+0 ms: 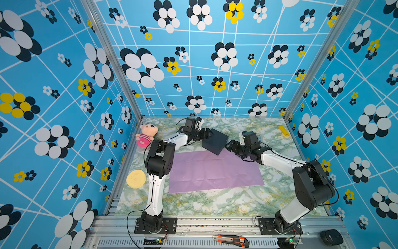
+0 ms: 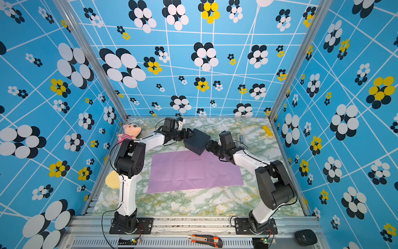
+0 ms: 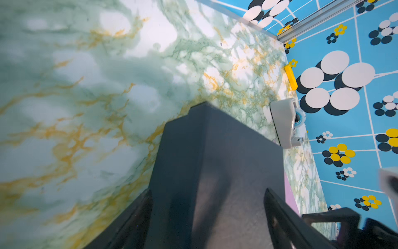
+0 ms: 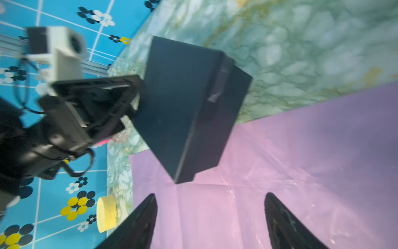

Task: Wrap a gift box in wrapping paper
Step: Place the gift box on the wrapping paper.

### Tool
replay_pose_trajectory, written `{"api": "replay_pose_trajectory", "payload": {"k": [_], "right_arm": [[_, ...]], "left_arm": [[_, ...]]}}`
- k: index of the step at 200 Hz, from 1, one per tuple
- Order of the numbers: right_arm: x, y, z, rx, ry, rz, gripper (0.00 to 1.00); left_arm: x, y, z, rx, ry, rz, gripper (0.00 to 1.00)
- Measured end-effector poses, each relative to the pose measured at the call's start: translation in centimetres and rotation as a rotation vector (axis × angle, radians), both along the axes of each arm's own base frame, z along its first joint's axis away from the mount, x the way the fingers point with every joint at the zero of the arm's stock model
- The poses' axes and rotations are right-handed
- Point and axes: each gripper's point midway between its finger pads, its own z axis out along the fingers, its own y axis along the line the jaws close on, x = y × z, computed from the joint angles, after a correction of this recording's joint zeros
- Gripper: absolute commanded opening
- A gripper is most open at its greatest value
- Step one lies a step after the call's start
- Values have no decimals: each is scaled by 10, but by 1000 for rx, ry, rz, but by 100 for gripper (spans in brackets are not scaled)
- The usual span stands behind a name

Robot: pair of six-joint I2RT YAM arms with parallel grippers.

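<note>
The gift box (image 1: 215, 141) (image 2: 197, 141) is matte black and hangs tilted over the far edge of the wrapping paper (image 1: 215, 172) (image 2: 193, 172), a creased lilac sheet lying flat on the marble table. My left gripper (image 1: 207, 133) (image 3: 207, 190) is wide open around the box (image 3: 215, 161), one finger on each side of it. In the right wrist view the box (image 4: 183, 103) has one corner pointing down over the paper (image 4: 280, 172). My right gripper (image 1: 229, 146) (image 4: 210, 194) is open and empty, just short of the box's right side.
A pink-striped plush doll (image 1: 146, 134) lies at the far left. A round yellow sponge (image 1: 136, 179) sits by the left arm. A yellow block (image 1: 283, 130) is at the far right. A grey tape dispenser (image 3: 284, 122) stands behind the right arm. A utility knife (image 1: 231, 240) lies on the front rail.
</note>
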Motion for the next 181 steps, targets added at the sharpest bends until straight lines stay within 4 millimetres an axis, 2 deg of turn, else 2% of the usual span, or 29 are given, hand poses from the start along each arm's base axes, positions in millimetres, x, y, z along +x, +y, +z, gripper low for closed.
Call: {"api": "replay_pose_trajectory", "payload": {"k": [16,35,58,77,102,133,181], "right_arm": [[-6,-10,-22,-15,54,-21,72],[-8,-13,-37,-22,94,-34,68],[-8,-13,-46,-20,110,-41,64],[-11,-15,-51,-18,122,-54,63],[-14,-18,-57,-17,133,-68,62],[-13,-20,-57,-10,126,-81,60],[-11,-24,-59,-11,123,-106,55]], "left_arm": [[14,0,8,-8,-34,2,83],[28,-2,10,-12,-58,1,82],[38,-7,-1,-11,-44,-13,81],[38,-12,-12,-10,-20,-35,81],[28,-21,-23,-14,15,-84,79],[13,-36,-21,-41,15,-159,78],[-28,-42,-26,-65,57,-242,77]]}}
